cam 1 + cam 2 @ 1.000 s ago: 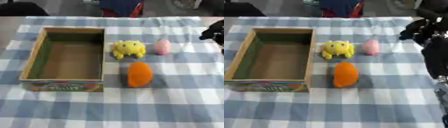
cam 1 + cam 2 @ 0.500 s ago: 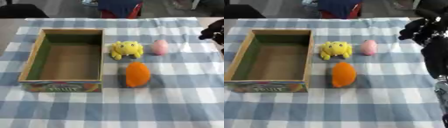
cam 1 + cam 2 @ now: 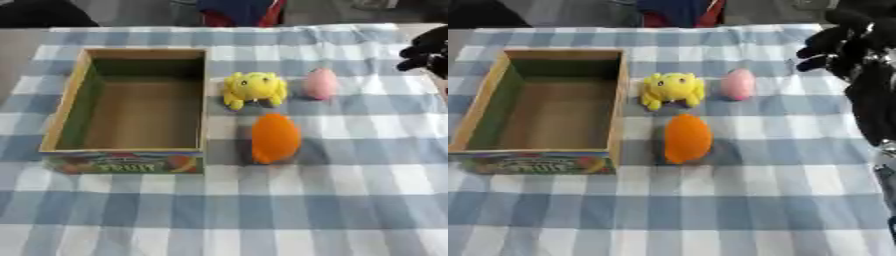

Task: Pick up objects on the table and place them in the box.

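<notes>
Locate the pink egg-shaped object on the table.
The pink egg-shaped object lies on the checked cloth, right of the yellow plush toy and beyond the orange object.

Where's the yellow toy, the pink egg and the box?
yellow toy (image 3: 255, 88), left eye view, middle of its body
pink egg (image 3: 320, 83), left eye view, its centre
box (image 3: 206, 107), left eye view, right wall

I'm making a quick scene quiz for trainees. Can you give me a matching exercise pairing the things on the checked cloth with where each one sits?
Things:
1. box
2. yellow plush toy
3. pink egg-shaped toy
4. orange oval toy

Places:
A. farthest right of the three toys
B. nearest the camera of the three toys
C. on the left, nothing inside
D. just right of the box's far end

Pairs: 1-C, 2-D, 3-A, 4-B
</notes>
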Robot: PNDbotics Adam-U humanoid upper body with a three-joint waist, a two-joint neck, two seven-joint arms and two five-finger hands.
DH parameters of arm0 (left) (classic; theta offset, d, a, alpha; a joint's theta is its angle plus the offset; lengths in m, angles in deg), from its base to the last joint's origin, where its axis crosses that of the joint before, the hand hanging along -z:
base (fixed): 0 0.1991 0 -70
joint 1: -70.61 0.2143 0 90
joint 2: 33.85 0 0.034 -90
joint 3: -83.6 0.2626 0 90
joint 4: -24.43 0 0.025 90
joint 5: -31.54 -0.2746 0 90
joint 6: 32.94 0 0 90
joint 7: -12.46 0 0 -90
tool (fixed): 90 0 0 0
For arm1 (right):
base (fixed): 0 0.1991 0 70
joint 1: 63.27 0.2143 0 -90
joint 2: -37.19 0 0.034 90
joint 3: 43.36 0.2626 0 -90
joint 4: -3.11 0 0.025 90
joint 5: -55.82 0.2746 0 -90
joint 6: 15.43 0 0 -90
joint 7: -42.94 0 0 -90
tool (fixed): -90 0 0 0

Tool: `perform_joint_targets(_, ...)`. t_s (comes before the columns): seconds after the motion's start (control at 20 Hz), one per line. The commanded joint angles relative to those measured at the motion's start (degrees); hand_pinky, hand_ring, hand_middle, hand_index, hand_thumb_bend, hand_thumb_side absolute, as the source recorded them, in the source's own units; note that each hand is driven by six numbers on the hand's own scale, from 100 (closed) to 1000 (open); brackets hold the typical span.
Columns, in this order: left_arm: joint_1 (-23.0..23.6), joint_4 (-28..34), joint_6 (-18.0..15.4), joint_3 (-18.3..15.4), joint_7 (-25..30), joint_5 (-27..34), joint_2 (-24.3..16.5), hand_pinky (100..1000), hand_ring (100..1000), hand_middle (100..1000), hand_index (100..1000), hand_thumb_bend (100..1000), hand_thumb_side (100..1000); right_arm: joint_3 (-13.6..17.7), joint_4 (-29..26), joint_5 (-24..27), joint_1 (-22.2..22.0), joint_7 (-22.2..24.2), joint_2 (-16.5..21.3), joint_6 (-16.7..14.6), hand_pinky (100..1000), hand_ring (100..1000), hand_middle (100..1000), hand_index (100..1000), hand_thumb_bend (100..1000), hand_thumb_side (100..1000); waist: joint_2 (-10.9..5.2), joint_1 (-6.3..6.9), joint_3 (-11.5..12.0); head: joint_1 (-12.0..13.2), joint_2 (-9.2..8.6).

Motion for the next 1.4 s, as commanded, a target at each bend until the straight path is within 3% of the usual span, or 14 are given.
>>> perform_joint_targets(0.05,-0.2,1.1,0.0,-0.4,0.0,0.1,-1.4,265,613,570,812,178,842,-0.1,-1.2,-3.6,0.1,1.3,3.7,-0.6,642,690,666,868,100,1000,-1.28,0.05,-0.3,0.4,0.59)
perform_joint_targets(0.6,0.5,1.1,0.3,-0.2,0.2,0.2,-2.0,266,613,571,812,179,840,-4.2,-1.2,-13.2,0.2,4.8,15.0,-0.2,688,767,727,871,102,1000,-2.82,0.0,-2.6,0.8,1.84)
perform_joint_targets(1.05,0.4,1.1,0.7,0.7,1.4,1.1,-2.6,267,614,571,812,181,842,-8.1,-1.2,-20.8,3.4,4.8,23.6,0.7,701,786,726,847,185,1000,-4.51,-0.66,-2.8,0.1,2.65)
perform_joint_targets(1.4,-0.1,1.1,0.9,1.0,2.1,1.6,-2.8,267,614,571,810,178,840,-11.8,-1.2,-22.9,8.2,6.9,27.3,1.6,708,799,735,839,280,1000,-4.89,-0.7,-2.4,-0.7,2.69)
